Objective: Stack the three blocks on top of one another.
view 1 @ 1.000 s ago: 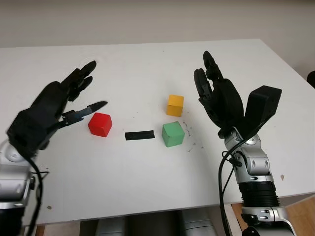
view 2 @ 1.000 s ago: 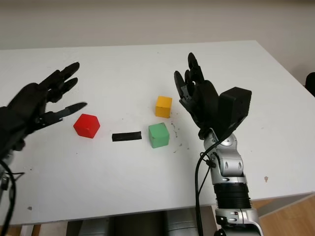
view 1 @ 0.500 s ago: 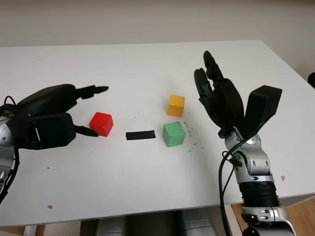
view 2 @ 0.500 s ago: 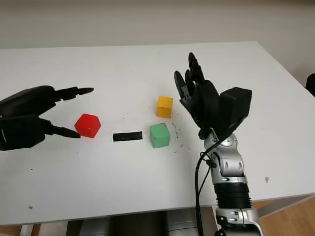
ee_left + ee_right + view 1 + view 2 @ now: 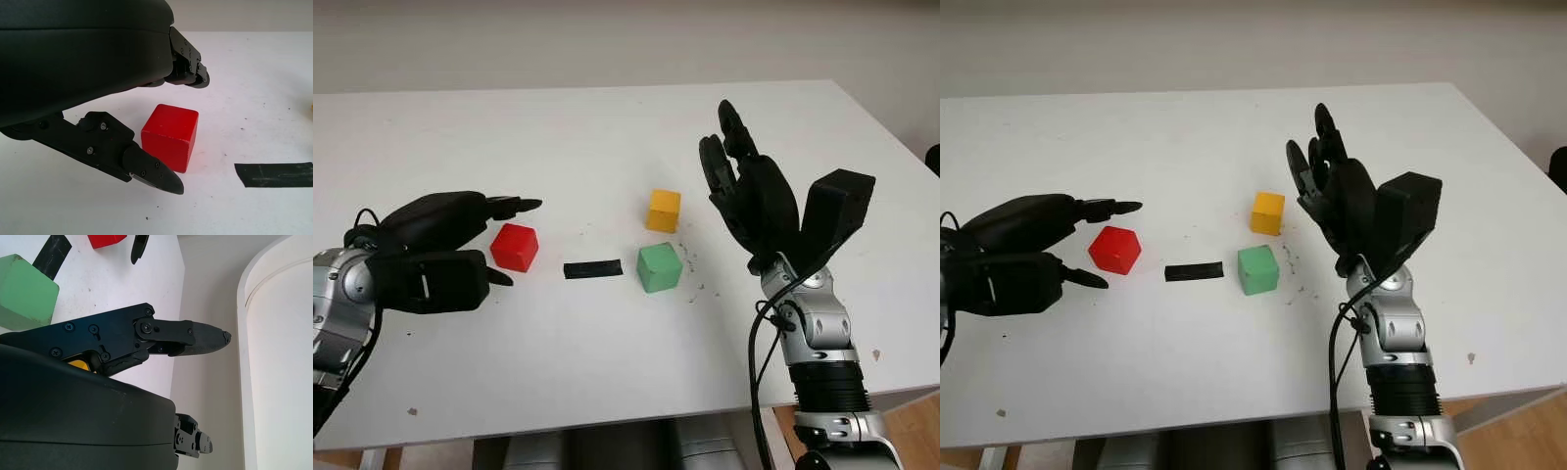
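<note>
Left eye view: the left hand (image 5: 435, 259) sits low over the white bench (image 5: 558, 127), holding nothing, its fingers (image 5: 151, 171) either side of the red block (image 5: 514, 246) without touching. Yellow block (image 5: 663, 210) and green block (image 5: 659, 267) stand apart beside the raised, open right hand (image 5: 749, 201).

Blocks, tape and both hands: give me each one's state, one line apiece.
red block: on table, ungrasped
yellow block: on table, unstacked
green block: on table, unstacked
black tape strip: flat on table
left hand: open, around red block
right hand: open, raised beside blocks
</note>
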You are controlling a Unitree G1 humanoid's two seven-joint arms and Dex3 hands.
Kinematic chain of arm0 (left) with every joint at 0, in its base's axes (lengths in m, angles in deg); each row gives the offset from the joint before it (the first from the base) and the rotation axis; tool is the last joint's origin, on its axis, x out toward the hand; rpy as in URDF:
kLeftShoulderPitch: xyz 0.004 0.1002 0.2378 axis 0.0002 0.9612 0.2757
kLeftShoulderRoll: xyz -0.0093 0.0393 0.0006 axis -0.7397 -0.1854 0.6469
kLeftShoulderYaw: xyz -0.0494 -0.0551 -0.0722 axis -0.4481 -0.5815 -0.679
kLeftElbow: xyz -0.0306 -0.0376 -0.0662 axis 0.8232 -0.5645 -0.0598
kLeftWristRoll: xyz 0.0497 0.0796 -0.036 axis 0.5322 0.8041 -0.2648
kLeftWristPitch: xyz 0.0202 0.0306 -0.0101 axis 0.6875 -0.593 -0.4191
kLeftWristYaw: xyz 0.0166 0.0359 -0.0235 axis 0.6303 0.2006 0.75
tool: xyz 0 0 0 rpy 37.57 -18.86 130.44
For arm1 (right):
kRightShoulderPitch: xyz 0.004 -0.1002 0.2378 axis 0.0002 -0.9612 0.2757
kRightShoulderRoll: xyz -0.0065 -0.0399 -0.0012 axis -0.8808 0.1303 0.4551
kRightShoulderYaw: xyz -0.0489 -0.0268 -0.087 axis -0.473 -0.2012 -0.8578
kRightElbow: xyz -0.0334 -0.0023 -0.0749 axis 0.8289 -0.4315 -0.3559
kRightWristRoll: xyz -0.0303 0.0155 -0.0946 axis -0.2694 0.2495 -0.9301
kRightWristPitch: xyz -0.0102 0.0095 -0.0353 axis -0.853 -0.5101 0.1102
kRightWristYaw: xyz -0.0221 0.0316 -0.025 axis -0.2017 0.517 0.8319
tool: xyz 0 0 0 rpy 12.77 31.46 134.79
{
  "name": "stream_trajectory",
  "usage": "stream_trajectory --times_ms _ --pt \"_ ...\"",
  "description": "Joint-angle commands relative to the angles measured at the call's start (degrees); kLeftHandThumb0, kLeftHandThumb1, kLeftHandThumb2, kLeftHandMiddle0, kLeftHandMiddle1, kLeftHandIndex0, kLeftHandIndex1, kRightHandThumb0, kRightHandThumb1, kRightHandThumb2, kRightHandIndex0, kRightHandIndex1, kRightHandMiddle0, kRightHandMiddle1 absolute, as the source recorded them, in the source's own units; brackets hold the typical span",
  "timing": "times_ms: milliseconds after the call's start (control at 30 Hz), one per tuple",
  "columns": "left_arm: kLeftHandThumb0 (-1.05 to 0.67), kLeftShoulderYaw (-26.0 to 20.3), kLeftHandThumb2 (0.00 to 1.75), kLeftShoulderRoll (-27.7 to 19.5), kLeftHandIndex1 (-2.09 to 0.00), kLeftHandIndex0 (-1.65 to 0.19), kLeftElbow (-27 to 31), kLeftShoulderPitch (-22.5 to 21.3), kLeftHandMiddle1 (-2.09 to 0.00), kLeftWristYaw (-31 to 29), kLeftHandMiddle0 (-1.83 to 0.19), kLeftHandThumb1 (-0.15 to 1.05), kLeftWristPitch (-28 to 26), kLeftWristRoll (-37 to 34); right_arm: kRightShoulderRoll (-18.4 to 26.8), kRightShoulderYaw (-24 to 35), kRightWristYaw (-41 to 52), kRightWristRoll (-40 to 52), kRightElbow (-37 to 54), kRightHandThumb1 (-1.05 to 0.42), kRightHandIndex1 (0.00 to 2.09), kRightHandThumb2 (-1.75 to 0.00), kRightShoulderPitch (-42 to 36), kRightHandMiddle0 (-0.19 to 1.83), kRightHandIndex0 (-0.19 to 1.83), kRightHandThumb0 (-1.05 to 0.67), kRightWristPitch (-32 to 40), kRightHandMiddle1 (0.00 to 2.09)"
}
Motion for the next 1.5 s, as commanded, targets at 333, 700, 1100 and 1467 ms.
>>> stream_trajectory --times_ms 333,700,1100,1467 --pt "-0.23 1.8 0.05 0.5 -0.13 -0.36 -1.8 -1.8 -0.10 2.9 -0.36 0.87 2.2 4.2 0.6 0.0 0.3 -0.2 0.8 -1.05 0.05 -0.41 0.4 -0.14 -0.16 -0.64 -0.1 0.05" --pt "-0.20 3.1 0.05 0.9 -0.18 -0.44 -3.4 -2.8 -0.12 3.8 -0.47 0.86 2.3 7.3 0.4 0.1 0.4 0.0 1.5 -1.05 0.05 -0.41 0.0 -0.14 -0.17 -0.65 0.0 0.06" --pt "-0.25 1.9 0.06 4.4 -1.15 -0.26 -7.3 -3.2 -1.55 5.6 -0.22 0.95 2.8 2.0 0.6 -0.1 0.6 -0.2 1.8 -1.05 0.05 -0.42 0.0 -0.14 -0.16 -0.64 -0.2 0.05" --pt "-0.28 -0.6 0.05 10.7 -1.42 -0.28 -3.6 -2.3 -1.70 6.4 -0.50 0.98 -8.4 -5.0 0.5 -0.2 0.3 -0.4 2.0 -1.05 0.05 -0.42 0.0 -0.13 -0.16 -0.64 -0.1 0.06"
